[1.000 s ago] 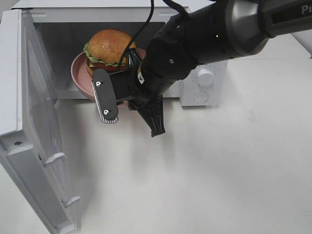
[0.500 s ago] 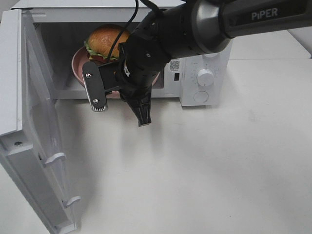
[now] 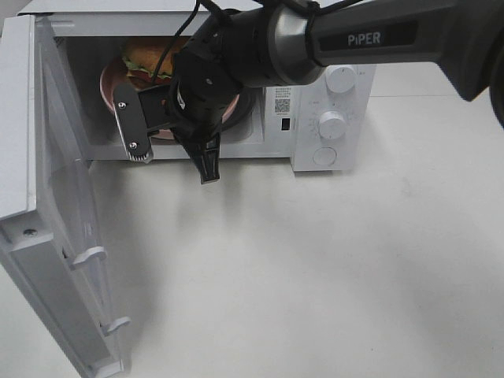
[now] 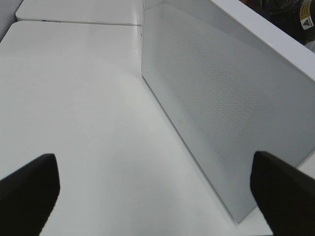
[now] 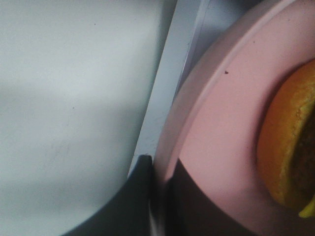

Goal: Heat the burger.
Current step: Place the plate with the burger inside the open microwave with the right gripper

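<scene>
White table (image 3: pixel 354 276) fills the exterior high view, with a microwave (image 3: pixel 311 153) at its far-left corner and the door (image 3: pixel 55 197) swung open toward the left edge. The right arm (image 3: pixel 354 35) reaches across into the cavity. Over the last second it has carried the pink plate (image 3: pixel 108 85) from the cavity mouth, where it overhung the front, further in and toward the left wall. The burger (image 3: pixel 140 55) now sits on that plate deep inside, half hidden by the roof and the arm. Loading looks nearly finished; setting down, letting go, backing out, closing the door and turning a dial remain. "PiPER" reads in white on the arm. A QR sticker (image 3: pixel 281 101) on the control panel carries print too small to read, as do the marks round the dials (image 3: pixel 331 124).

From the left wrist, the left pincer (image 4: pixel 152 167) is spread wide and empty over bare table, just beside the door's perforated outer face.

From the right wrist, the right pincer (image 5: pixel 158 196) is pressed together on the pink plate's rim, one dark finger inside it, one outside. That rim lies right beside the microwave's front sill (image 5: pixel 172 73), so it may not be quite clear of it. Whether the plate rests on the cavity floor I cannot tell.
</scene>
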